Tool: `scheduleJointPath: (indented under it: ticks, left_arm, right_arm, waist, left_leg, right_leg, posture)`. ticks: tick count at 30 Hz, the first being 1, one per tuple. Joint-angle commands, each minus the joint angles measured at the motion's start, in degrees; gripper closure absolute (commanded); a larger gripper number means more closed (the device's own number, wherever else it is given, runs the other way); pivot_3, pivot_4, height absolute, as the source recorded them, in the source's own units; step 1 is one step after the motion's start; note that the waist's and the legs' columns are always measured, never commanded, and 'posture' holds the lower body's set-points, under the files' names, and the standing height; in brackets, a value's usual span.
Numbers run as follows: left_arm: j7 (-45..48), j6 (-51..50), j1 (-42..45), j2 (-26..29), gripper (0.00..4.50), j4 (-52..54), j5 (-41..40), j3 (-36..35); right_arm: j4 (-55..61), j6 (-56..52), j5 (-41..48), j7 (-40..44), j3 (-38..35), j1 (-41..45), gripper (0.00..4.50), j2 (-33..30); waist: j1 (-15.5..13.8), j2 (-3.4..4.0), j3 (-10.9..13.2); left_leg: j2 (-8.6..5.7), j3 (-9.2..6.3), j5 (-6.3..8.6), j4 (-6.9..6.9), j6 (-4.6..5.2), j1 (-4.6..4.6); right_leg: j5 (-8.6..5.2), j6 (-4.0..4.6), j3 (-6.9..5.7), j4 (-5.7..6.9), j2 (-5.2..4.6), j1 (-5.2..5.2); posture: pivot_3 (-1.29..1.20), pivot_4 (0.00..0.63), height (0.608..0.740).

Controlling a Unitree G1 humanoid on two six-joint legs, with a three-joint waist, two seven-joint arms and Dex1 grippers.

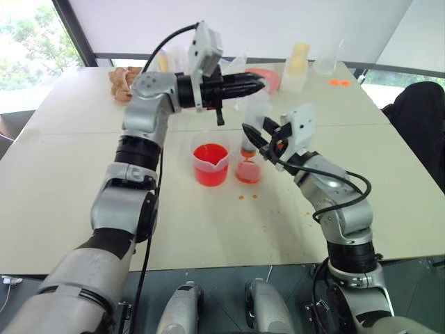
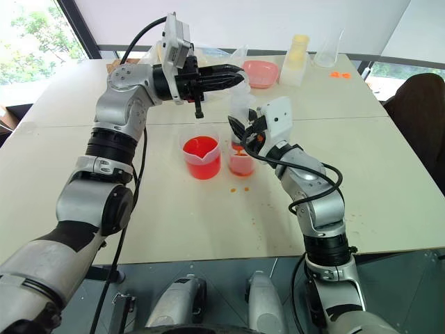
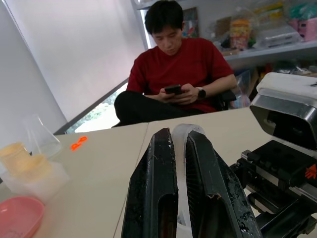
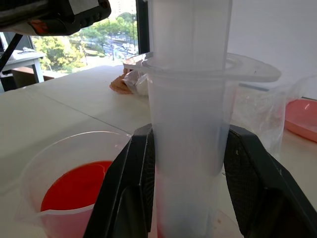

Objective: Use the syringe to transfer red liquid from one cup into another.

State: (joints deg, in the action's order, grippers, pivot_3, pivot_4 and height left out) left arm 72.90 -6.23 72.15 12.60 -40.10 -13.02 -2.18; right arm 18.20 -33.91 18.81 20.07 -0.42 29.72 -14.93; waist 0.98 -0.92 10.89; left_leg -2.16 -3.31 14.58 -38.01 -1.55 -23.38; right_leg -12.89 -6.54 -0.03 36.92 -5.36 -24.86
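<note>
Red liquid (image 1: 209, 154): two cups, one syringe (image 4: 190, 129).

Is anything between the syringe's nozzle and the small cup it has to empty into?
Nothing visible. The syringe stands upright with its nozzle already in the small cup, beside the spouted beaker. The right gripper is shut on the barrel, and the left gripper is shut on the plunger top.

The right tool (image 4: 190, 188) clamps the clear plastic syringe's thick barrel (image 4: 190, 139) upright; beside it, the red-tinted clear spouted beaker (image 4: 64, 193) holds red liquid (image 4: 74, 186) on the counter (image 4: 64, 106)
</note>
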Motion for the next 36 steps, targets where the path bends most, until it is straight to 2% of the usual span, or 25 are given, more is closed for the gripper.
scheduleJointPath:
  ticks: [1, 17, 20, 26, 31, 36]
  left_arm:
    - [1.86, -1.78, -0.99, -2.68, 4.47, 1.48, -0.97, 3.23]
    - [2.26, -4.38, -2.55, -2.52, 4.47, 2.05, -1.63, 3.10]
    - [1.32, -6.25, -1.06, -1.90, 3.42, 1.72, -3.48, 1.19]
    - [-2.12, -5.55, 1.27, -0.02, 0.88, -0.33, -4.71, -1.52]
    - [-5.49, -9.13, 2.67, 1.93, 0.88, -0.34, -8.89, -5.69]
    - [-3.12, -21.27, -7.83, 9.11, 0.88, 16.35, -12.50, -3.86]
  right_arm:
    - [6.76, -0.60, 2.86, -1.47, -3.83, 4.95, 3.06, -0.45]
    - [10.34, -5.77, 7.30, -3.60, -6.90, 6.52, 3.06, -1.15]
    - [10.19, -5.64, 7.31, -3.55, -6.68, 6.49, 3.06, -1.42]
    - [10.36, -5.73, 7.69, -3.45, -6.62, 6.82, 3.06, -1.96]
    - [10.03, -6.29, 8.75, -3.96, -7.36, 7.04, 3.06, -2.05]
    - [7.06, -11.83, 16.11, -8.06, -15.75, 10.54, 3.06, -1.51]
  waist:
    - [-0.03, 0.00, 0.00]
    - [-0.02, 0.00, 0.00]
    - [-0.02, 0.00, 0.00]
    - [0.07, 0.03, 0.01]
    - [0.07, 0.01, 0.03]
    - [0.89, 0.05, 0.05]
  left_leg:
    - [0.00, 0.00, 0.00, 0.00, 0.00, 0.00]
    - [0.00, -0.01, 0.00, 0.00, 0.00, 0.00]
    - [0.00, 0.00, 0.00, 0.00, 0.00, 0.00]
    - [0.01, -0.02, 0.00, 0.00, 0.00, 0.00]
    - [0.01, -0.02, 0.00, 0.00, 0.01, 0.01]
    - [0.07, -0.15, 0.00, 0.03, 0.01, 0.04]
  right_leg:
    - [0.00, 0.00, 0.00, 0.00, 0.00, 0.00]
    - [0.00, 0.00, 0.00, 0.00, 0.00, 0.00]
    - [0.00, 0.00, 0.00, 0.00, -0.01, 0.00]
    - [0.00, 0.00, -0.01, -0.02, 0.00, 0.01]
    - [0.00, 0.00, -0.01, 0.00, 0.00, 0.01]
    - [0.00, 0.00, 0.03, 0.03, 0.01, -0.01]
  posture:
    - [0.00, 0.150, 0.740]
    - [0.00, 0.150, 0.740]
    - [0.00, 0.150, 0.740]
    - [0.00, 0.150, 0.740]
    - [0.00, 0.150, 0.740]
    - [0.00, 0.150, 0.740]
